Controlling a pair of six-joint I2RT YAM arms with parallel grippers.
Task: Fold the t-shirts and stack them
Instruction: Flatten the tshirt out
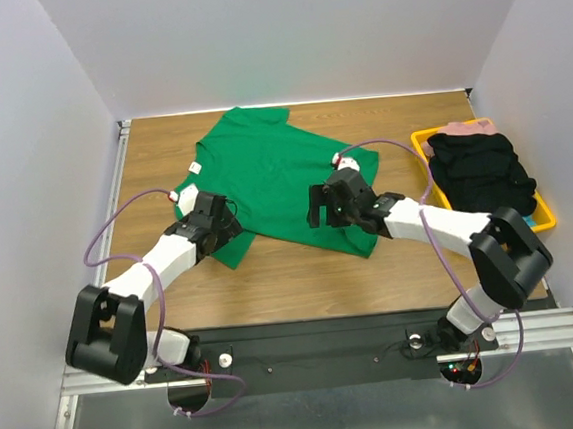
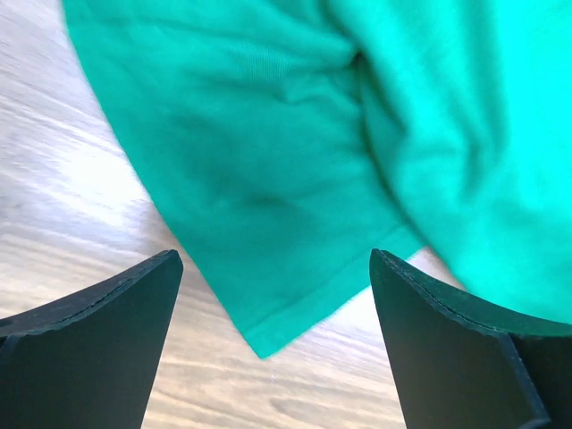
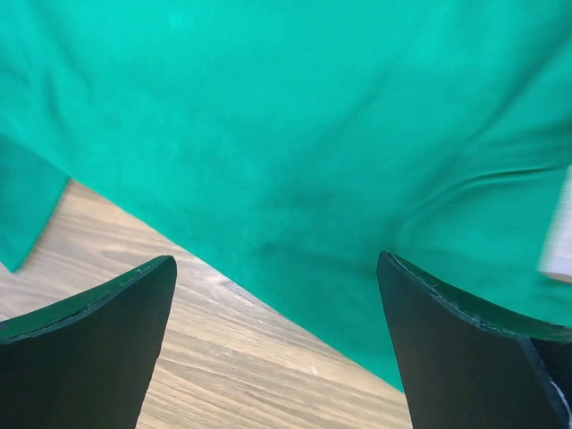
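Left gripper [image 2: 275,261]: hangs spread above shirt [image 1: 263,171] near corner. Right gripper [image 3: 277,261]: spread too, over near hem. Lies spread on table [image 1: 292,274]. Looks like pre-grasp for first fold; needs lowering, pinching both edges.

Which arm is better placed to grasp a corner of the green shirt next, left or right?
Left. The left tool, open, frames a corner of the shirt between its fingers. The right tool, also open, hangs over a straight edge, with no corner between.
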